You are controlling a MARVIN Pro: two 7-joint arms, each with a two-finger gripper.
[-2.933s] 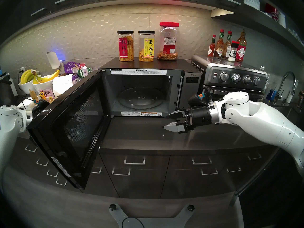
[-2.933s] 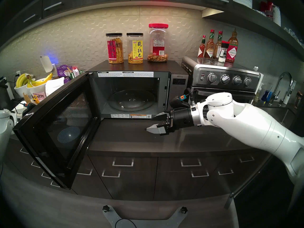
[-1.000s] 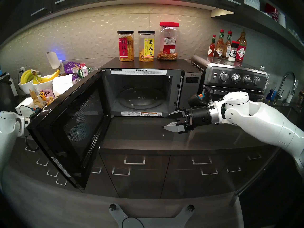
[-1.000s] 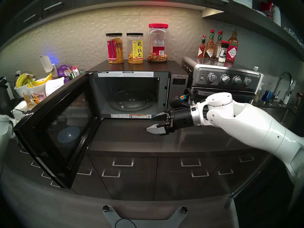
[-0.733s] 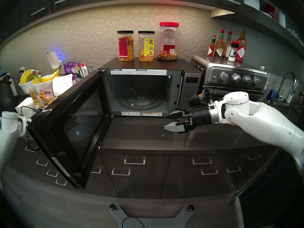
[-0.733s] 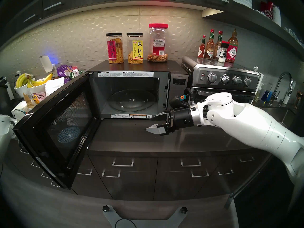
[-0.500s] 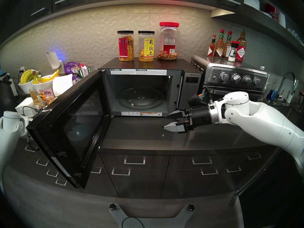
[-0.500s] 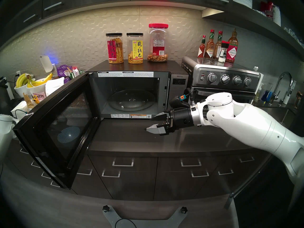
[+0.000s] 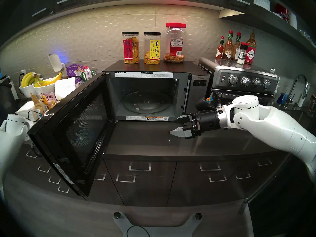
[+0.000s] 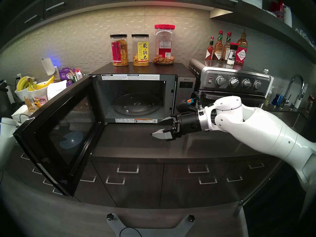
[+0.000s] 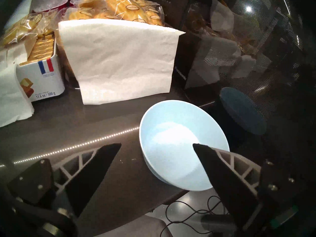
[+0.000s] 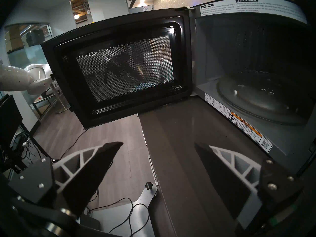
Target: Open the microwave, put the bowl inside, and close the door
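1. End effector state on the left arm (image 11: 157,146): its fingers are held wide apart and nothing is gripped; one fingertip (image 11: 203,150) is seen over the bowl's hollow, the other (image 11: 109,151) over bare worktop beside the rim, and whether anything touches cannot be told.
2. Placed on the worktop (image 11: 71,129) is the bowl (image 11: 174,139), light blue and upright, close to the front edge and just beside the outer face of the door (image 11: 193,65), on the side away from the cavity. From the head views it is hidden behind the door, apart from a dim round patch seen through the mesh window.
3. Swung wide on its left hinge is the door (image 9: 73,129), so that the microwave (image 9: 150,94) stands open with its glass turntable (image 9: 146,102) bare.
4. On the far side of the bowl from the worktop edge, a white paper napkin (image 11: 118,60) is propped upright, with a biscuit box (image 11: 40,75) and bagged pastries (image 11: 119,7) beyond it.
5. Kept on the cavity side of the door is the right end effector (image 9: 176,126), also spread and empty, hovering above the worktop in front of the microwave's lower right corner.
6. The opening step is judged done; the pick-up of the bowl is judged to be in hand.
7. For the next move, the rim should be straddled by the left fingers and pinched firmly. The bowl would then have to be lifted and carried around the door's free edge to the turntable.
8. A slip on the smooth, thin rim is a likely risk, as is a knock against the door.
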